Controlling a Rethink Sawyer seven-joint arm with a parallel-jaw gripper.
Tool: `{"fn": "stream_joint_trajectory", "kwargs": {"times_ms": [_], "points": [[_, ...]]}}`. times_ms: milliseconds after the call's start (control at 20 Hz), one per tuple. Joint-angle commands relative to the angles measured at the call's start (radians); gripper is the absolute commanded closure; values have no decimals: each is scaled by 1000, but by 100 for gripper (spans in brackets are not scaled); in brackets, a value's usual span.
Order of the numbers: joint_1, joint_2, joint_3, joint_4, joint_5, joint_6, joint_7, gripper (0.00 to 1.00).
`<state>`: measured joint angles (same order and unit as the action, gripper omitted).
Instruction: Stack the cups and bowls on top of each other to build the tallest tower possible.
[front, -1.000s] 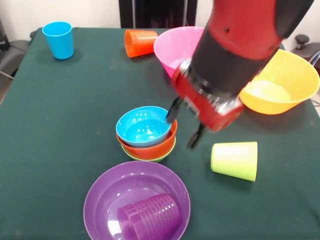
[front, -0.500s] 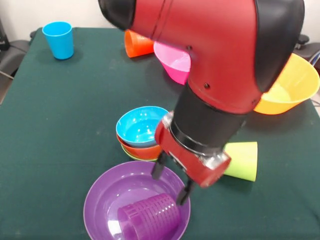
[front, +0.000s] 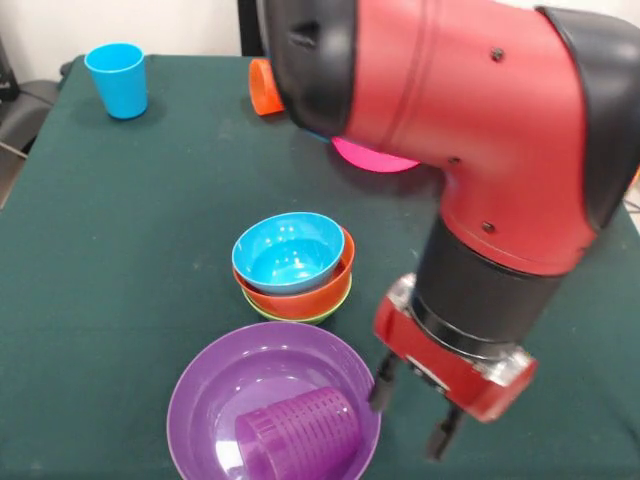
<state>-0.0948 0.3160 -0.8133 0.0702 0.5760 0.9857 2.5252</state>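
In the front view my gripper (front: 412, 415) hangs open and empty at the near right, just right of the wide purple bowl (front: 215, 380). A purple cup (front: 298, 434) lies on its side in that bowl. Behind it the blue bowl (front: 288, 252) sits nested in the orange bowl (front: 305, 296), which sits in the green bowl (front: 300, 316). A blue cup (front: 117, 79) stands upright at the far left. An orange cup (front: 264, 87) lies on its side at the back, and a strip of the pink bowl (front: 370, 158) shows. My arm hides the lime green cup and the yellow bowl.
The red and black arm (front: 470, 150) fills the right half of the view and covers the table (front: 110, 250) behind it. The table's left edge runs along the left side of the picture.
My gripper has swung from beside the bowl stack, over the purple bowl's rim, to the near right. The arm now covers the lime green cup and the yellow bowl. The cups and bowls have not moved.
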Motion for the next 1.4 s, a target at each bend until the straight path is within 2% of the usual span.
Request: {"fn": "stream_joint_trajectory", "kwargs": {"times_ms": [50,200,350,500,600,750,850,1100,1400], "points": [[-16,63,-148,-52,133,-49,52,0],[-22,63,-192,-44,187,-39,43,0],[-1,8,-154,12,182,52,10,0],[67,-119,-16,186,104,155,-34,0],[120,-219,57,353,51,164,-70,0],[183,-341,109,577,10,147,-101,0],[213,-399,125,683,-1,151,-106,0],[264,-499,161,880,-2,149,-86,0],[298,-540,196,1001,11,99,-27,0]]}}
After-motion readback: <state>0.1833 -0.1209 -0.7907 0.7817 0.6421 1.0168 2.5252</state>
